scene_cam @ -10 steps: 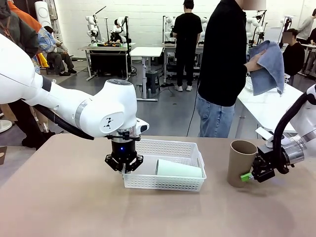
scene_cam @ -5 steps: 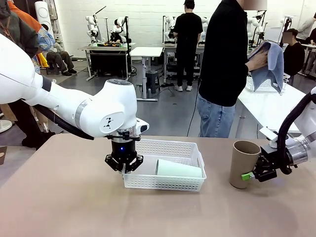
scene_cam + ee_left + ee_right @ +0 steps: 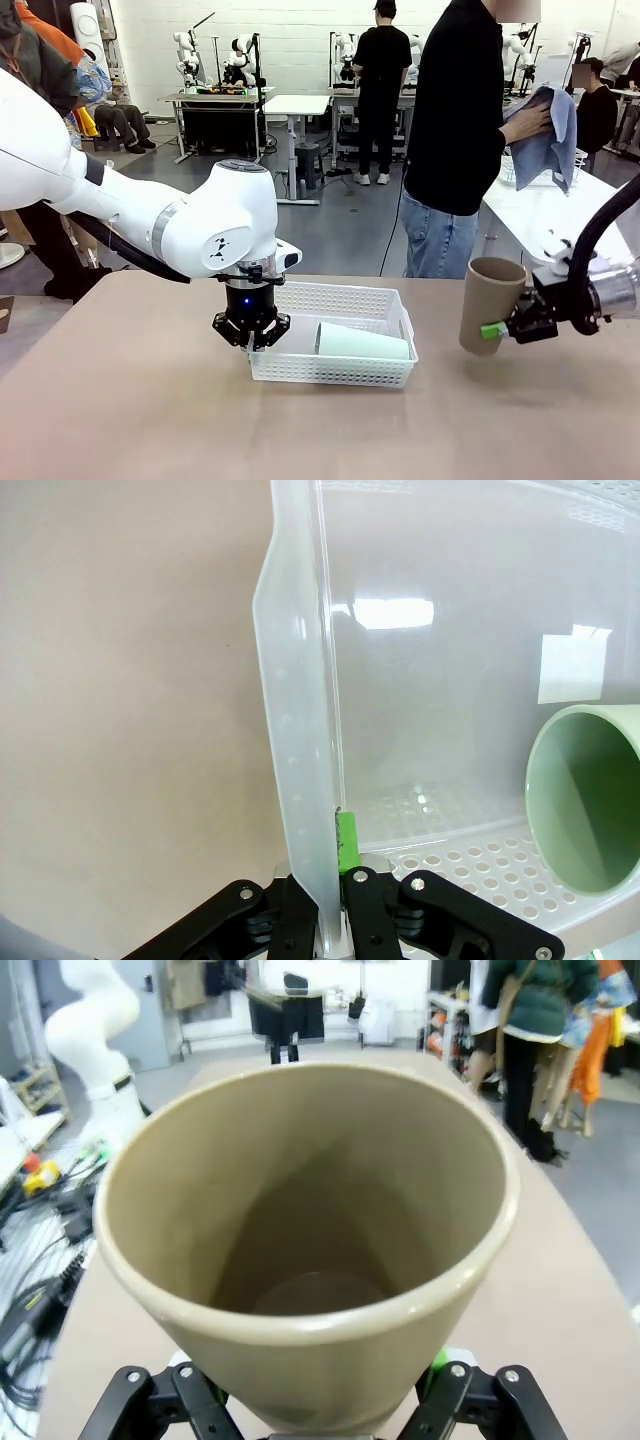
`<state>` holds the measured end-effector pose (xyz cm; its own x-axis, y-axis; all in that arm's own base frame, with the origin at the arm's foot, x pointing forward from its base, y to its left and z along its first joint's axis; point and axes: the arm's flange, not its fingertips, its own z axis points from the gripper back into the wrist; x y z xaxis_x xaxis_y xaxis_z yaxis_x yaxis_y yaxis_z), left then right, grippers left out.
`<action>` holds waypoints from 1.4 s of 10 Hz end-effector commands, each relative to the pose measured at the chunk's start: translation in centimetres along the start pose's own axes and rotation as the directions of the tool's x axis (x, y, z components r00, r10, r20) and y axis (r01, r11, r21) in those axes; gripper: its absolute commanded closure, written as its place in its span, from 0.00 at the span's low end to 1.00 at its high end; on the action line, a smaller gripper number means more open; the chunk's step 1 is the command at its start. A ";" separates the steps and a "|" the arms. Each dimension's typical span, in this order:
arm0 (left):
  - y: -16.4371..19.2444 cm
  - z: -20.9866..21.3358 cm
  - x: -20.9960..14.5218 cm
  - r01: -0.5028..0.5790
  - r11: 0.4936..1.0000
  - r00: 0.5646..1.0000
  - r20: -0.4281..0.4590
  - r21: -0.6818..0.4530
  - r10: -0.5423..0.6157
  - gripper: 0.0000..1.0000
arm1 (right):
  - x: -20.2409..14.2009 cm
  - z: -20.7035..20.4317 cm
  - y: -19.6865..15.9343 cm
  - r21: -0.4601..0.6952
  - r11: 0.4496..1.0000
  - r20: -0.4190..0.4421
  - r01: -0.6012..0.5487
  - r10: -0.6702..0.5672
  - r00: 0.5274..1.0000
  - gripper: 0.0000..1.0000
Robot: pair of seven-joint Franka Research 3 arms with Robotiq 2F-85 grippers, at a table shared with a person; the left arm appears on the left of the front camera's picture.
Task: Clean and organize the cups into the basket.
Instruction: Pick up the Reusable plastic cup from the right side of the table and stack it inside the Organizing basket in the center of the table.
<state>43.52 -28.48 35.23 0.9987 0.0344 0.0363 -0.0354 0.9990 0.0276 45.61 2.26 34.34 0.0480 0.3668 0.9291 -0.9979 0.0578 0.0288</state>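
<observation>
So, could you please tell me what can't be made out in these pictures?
- Right wrist view: the brown cup hides the fingertips of the right gripper.
- Left wrist view: the picture's edge cuts off the mint cup, and the basket wall partly hides the pads of the left gripper.

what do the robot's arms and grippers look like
The left arm is glossy white and rounded, with a grey ring and small dark markings. The left gripper is black with a blue light, the right gripper black with green pads under a black cable.
</observation>
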 end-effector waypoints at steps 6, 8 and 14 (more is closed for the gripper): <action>0.0 -0.2 -0.1 0.002 1.000 1.000 -0.002 0.005 -0.002 1.00 | 6.9 1.5 4.4 -0.100 0.995 -0.008 -0.001 0.001 1.000 1.00; 0.0 -0.2 -0.1 0.002 1.000 1.000 -0.002 0.005 -0.002 1.00 | 6.9 1.5 4.4 -0.100 0.995 -0.008 -0.001 0.001 1.000 1.00; 0.0 -0.2 -0.1 0.002 1.000 1.000 -0.002 0.005 -0.002 1.00 | 17.4 -7.3 3.0 0.066 0.988 -0.558 -0.140 0.153 0.816 0.18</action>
<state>43.50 -28.50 35.22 0.9988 0.0339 0.0360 -0.0349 0.9990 0.0279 40.70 14.06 48.32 -0.1703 0.7368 0.6543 -0.9823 -0.0744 -0.1720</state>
